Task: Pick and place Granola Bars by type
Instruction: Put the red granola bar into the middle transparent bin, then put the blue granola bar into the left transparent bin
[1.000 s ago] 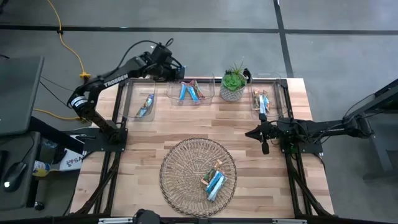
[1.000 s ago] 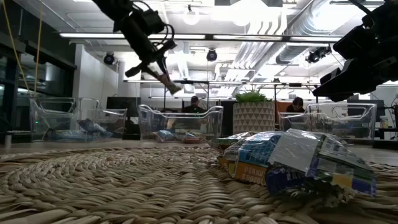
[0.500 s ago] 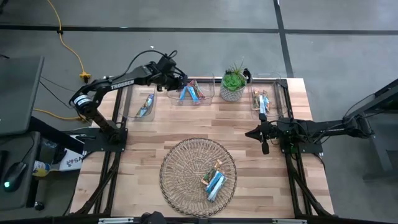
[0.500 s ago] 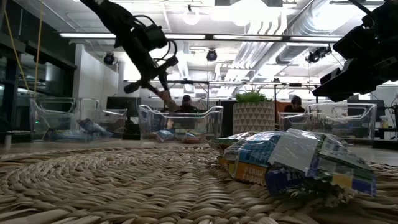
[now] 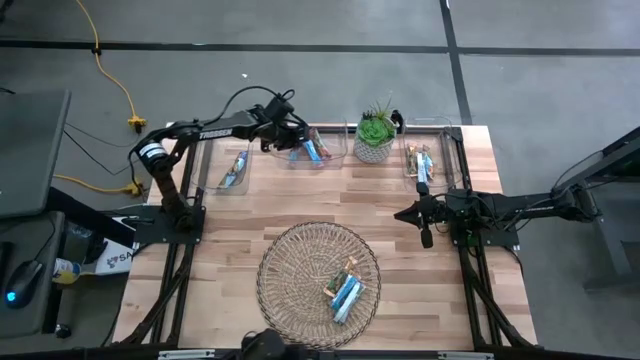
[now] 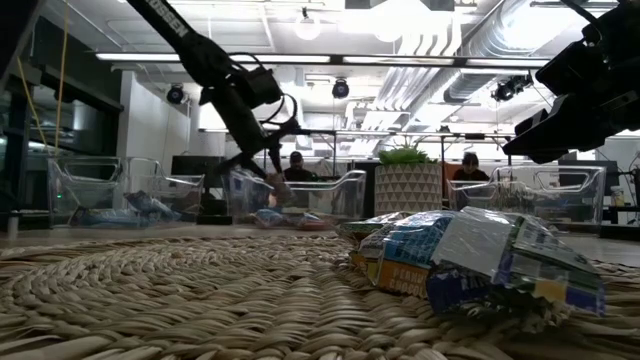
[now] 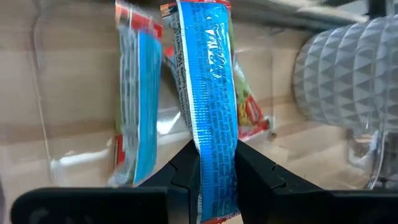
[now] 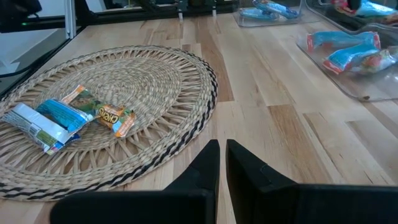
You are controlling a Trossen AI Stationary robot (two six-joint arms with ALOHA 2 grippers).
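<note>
Left pincer (image 7: 211, 171): clamped on slim blue foil bar (image 7: 208, 93), poised over middle clear bin (image 5: 308, 146) at table's far edge. Glossy, slippery, crinkled wrapper; grip low on one end only, so risk of swinging, slipping out early, landing on bin rim or on table (image 5: 300, 205). Directly beyond pincer in bin: blue-white bar (image 7: 134, 106), green-and-red bar (image 7: 249, 109) partly hidden beneath. Thin, rigid bin walls; snagging possible. Ribbed pale plant pot (image 7: 345, 74) just beside. Right pincer (image 8: 221, 158): shut, empty, low over table beside round woven basket (image 8: 155, 124) holding remaining bars (image 8: 62, 115).
</note>
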